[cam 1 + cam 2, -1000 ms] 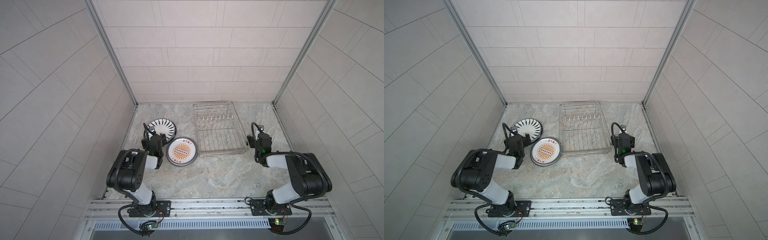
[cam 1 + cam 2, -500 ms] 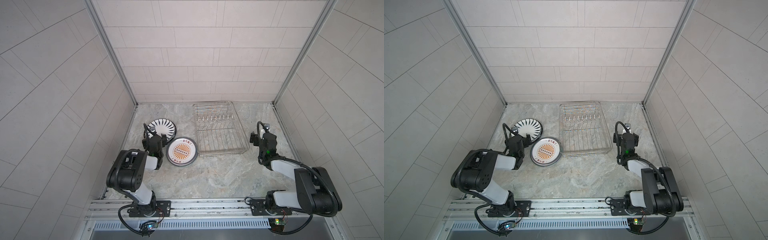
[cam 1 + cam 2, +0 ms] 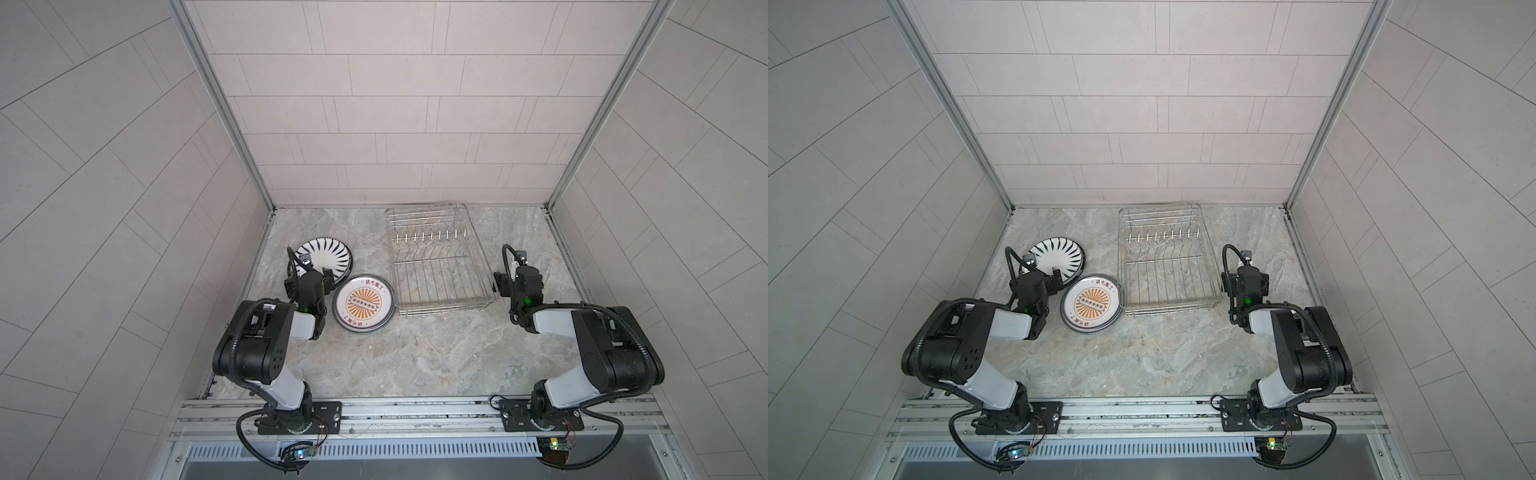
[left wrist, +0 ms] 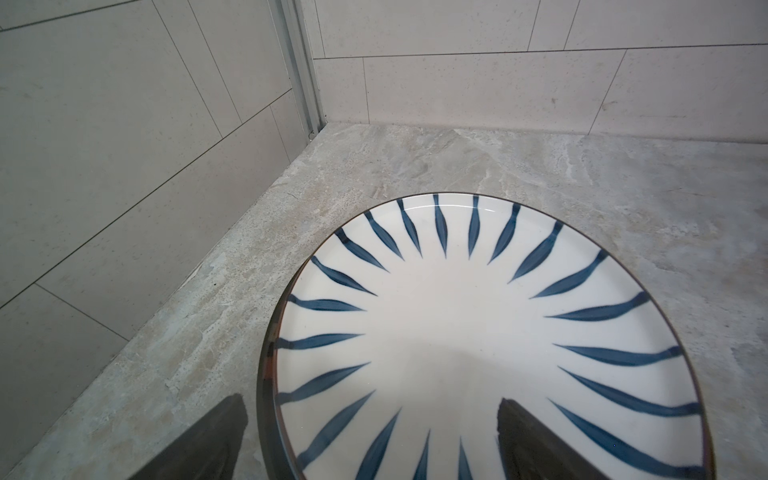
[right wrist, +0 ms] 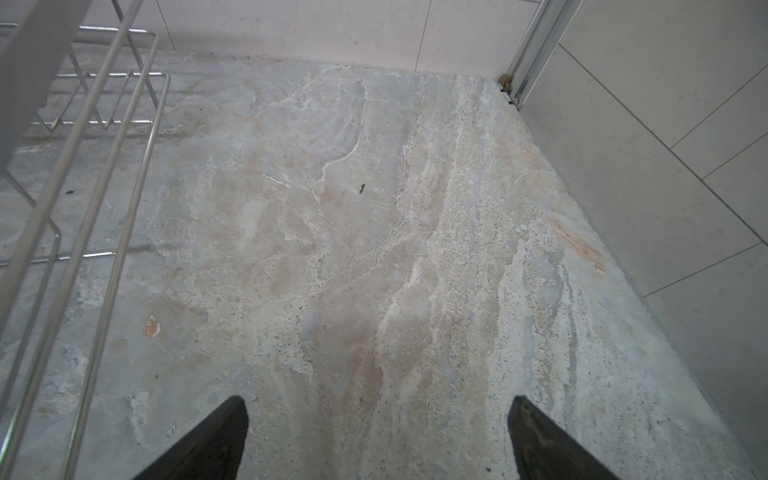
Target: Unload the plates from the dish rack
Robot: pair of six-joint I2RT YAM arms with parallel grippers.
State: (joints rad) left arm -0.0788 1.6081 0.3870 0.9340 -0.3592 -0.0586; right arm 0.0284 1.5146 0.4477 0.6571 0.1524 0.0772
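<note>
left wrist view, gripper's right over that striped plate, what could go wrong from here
1. The open left gripper straddles the rim of the round white plate with dark blue radial stripes; dipping or swinging could knock it into the nearby round white orange-sunburst plate.
2. The open right gripper sits close beside the silver wire dish rack; a sideways move might snag its wires and drag it.

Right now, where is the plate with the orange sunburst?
In both top views the sunburst plate lies on the counter, off the near left corner of the dish rack, with the striped plate behind it.
</note>
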